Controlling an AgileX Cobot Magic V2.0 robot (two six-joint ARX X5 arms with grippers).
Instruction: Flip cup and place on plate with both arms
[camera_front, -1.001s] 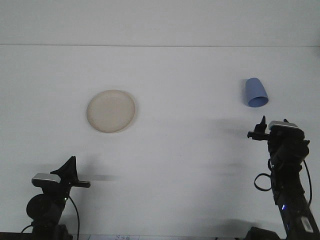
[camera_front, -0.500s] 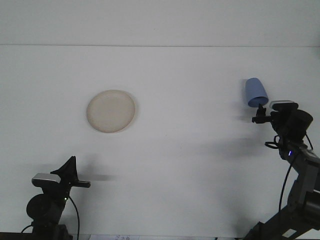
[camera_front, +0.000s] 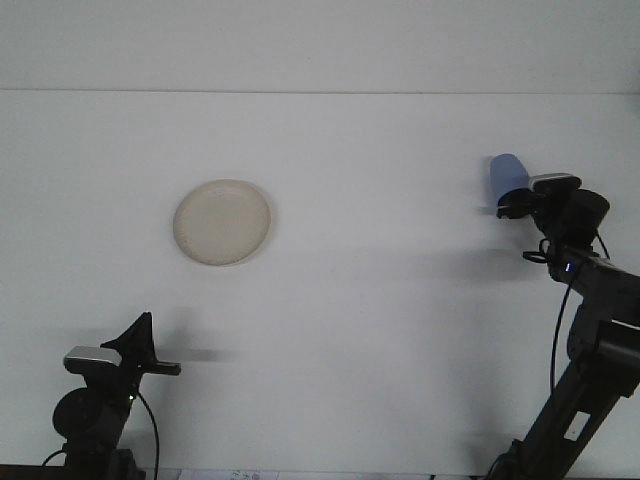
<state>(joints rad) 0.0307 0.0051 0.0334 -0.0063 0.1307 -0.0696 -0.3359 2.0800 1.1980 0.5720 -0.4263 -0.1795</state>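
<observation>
Front view puts your right claw at the right edge of the frame, right against the lower end of the small blue plastic cup, which lies tilted on the white counter, long axis running up-frame. You cannot tell whether that claw is clamped. The left claw, lower left, stands apart; the round cream plate sits far left.
</observation>
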